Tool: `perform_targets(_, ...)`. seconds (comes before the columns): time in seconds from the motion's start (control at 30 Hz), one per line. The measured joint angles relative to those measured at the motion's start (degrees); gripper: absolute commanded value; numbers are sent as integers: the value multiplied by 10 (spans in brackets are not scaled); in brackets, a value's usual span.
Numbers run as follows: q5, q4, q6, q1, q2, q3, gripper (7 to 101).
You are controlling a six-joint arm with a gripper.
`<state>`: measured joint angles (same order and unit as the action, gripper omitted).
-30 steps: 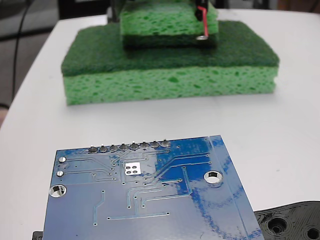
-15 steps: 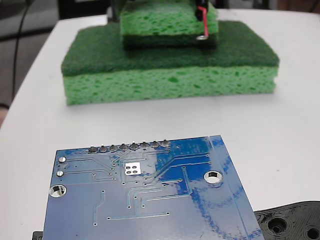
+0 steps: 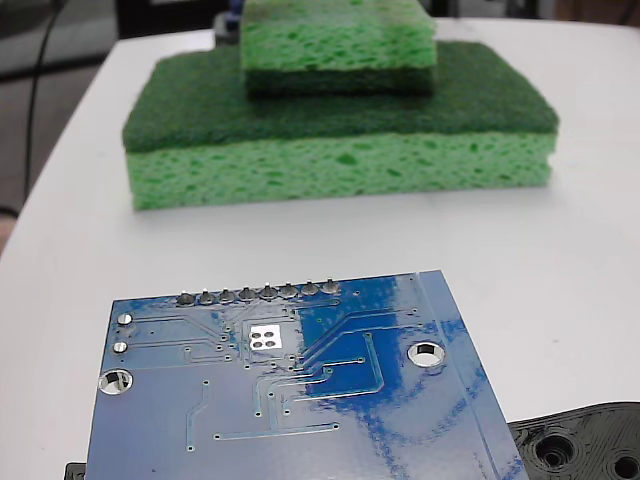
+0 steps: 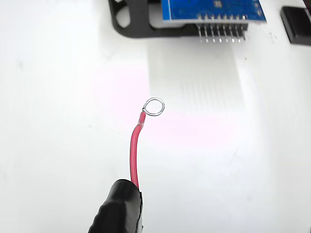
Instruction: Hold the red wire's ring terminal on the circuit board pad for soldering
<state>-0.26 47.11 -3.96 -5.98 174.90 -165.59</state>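
The wrist view alone shows the red wire (image 4: 133,153), rising from a black sleeve (image 4: 119,208) to the ring terminal (image 4: 155,106) above bare white worktop (image 4: 58,121), well short of the circuit board (image 4: 214,9). The fixed view alone shows the square pad (image 3: 266,336) and stacked green sponges (image 3: 338,120). The tool's state cannot be told

A white work table (image 3: 580,230) with a rounded far-left corner fills the fixed view under bright, even light. Beyond its far edge the room is dim, with a dark cable (image 3: 38,75) trailing past grey flooring at left.
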Motion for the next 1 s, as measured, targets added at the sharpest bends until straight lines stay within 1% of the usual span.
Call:
perform_targets(0.07,0,12,0,-5,-1,15,1003)
perform_targets(0.13,0,11,1,-26,-2,25,1003)
perform_targets(0.23,-24,4,10,-67,-28,40,1003)
perform_targets(0.3,-41,-5,14,-84,-60,59,1003)
perform_targets(0.43,-58,-30,17,-88,-146,108,1003)
perform_targets(0.57,-60,-37,26,-90,-245,176,1003)
perform_targets(0.73,-72,-54,37,-108,-340,241,1003)
perform_targets(0.93,-95,-94,38,-105,-446,303,1003)
perform_targets(1.0,-98,-95,37,-100,-483,326,1003)
